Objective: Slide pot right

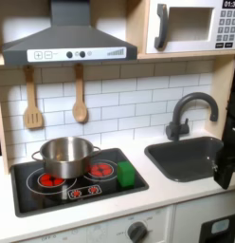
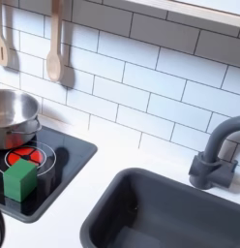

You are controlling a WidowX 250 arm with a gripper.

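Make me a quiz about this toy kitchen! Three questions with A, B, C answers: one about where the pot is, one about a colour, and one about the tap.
1. Where does the pot stand?
A. In the sink
B. On the black stovetop, over the burner at the first exterior view's left
C. On top of the microwave

2. What colour is the small block on the stovetop?
A. Green
B. Blue
C. Yellow

3. What is the tap doing?
A. Pouring water into the pot
B. Lying flat on the counter
C. Standing upright behind the sink, no water running

Answers:
1. B, the silver pot sits on the stovetop with part of a red burner ring showing in front of it.
2. A, the block is plainly green in both exterior views.
3. C, the dark tap curves over the sink and no water shows.
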